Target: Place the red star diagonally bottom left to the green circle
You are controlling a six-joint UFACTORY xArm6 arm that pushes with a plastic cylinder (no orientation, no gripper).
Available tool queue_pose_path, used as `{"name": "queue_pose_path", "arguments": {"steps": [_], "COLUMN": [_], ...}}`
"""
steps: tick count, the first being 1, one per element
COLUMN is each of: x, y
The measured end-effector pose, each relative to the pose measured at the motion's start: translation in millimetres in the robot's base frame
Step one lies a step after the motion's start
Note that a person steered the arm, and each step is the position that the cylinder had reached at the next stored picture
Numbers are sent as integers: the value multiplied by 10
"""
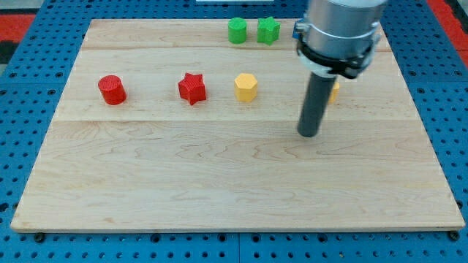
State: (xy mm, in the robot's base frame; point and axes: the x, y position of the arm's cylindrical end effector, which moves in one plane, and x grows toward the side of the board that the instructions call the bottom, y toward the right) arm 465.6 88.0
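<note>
Nearest the view's bottom is my tip [309,134], dark rod standing upright on the wooden board [219,183], right of centre, touching no block; no pincer on this arm, just the plain rod, so nothing is open or closed and nothing is held. Red star [191,88] sits left of centre in the middle row, well apart from my tip, off to its left and slightly higher in view. Yellow hexagon block [246,87] is just right of the red star, between it and the rod. Red cylinder [112,90] is further left in the same row. Green circle [237,31] is at the view's top edge of the board, up and right of the red star, with a green star [268,30] just beside it on the right. Another yellow block [334,91] peeks out behind the rod, shape can't tell. Blue bit [297,31] mostly hidden by the arm near the top, can't tell what
</note>
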Motion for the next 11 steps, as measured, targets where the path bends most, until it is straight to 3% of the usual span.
{"name": "queue_pose_path", "arguments": {"steps": [1,3,5,7,8,10,11], "x": [-24,-862,-1084,-635,-892,-1533,-1558], "y": [-1038,-1552,-1515,-1622,-1845,-1415,-1311]}}
